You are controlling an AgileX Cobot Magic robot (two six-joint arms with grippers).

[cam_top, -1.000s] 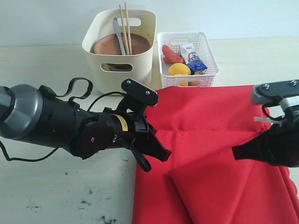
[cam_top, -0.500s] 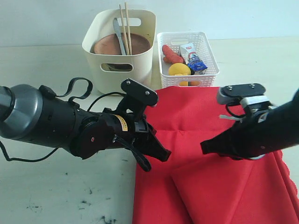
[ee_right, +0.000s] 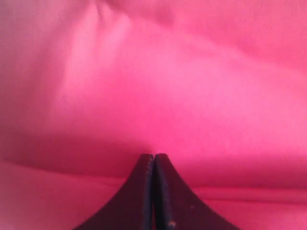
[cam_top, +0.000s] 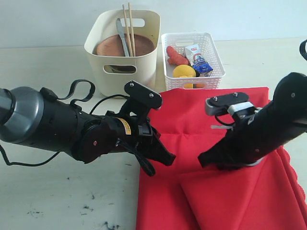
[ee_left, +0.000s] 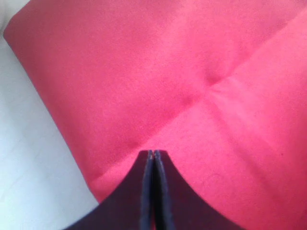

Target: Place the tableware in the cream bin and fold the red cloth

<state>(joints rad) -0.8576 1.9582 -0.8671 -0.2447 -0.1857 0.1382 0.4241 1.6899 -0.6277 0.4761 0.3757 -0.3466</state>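
Observation:
The red cloth [cam_top: 192, 120] lies spread on the table's near right, with a folded layer on top toward the front. My left gripper [cam_top: 169, 160] [ee_left: 153, 152] is shut, its tip at the cloth's left edge with nothing visibly between the jaws. My right gripper [cam_top: 201, 162] [ee_right: 154, 155] is shut over the middle of the cloth, which bulges up just ahead of its tips. The cream bin [cam_top: 122, 67] stands at the back. It holds the brown plate [cam_top: 110, 47], the chopsticks [cam_top: 128, 28] and the knife [cam_top: 122, 33]. Other tableware is hidden.
A white lattice basket [cam_top: 214, 57] stands right of the cream bin, touching the cloth's far edge. It holds a lemon [cam_top: 183, 71], a milk carton [cam_top: 196, 55] and a sausage [cam_top: 176, 56]. The left arm's cable loops over the table at the left.
My right gripper has swept left across the cloth, and the cloth's right edge has stayed about where it was. The left arm has not moved.

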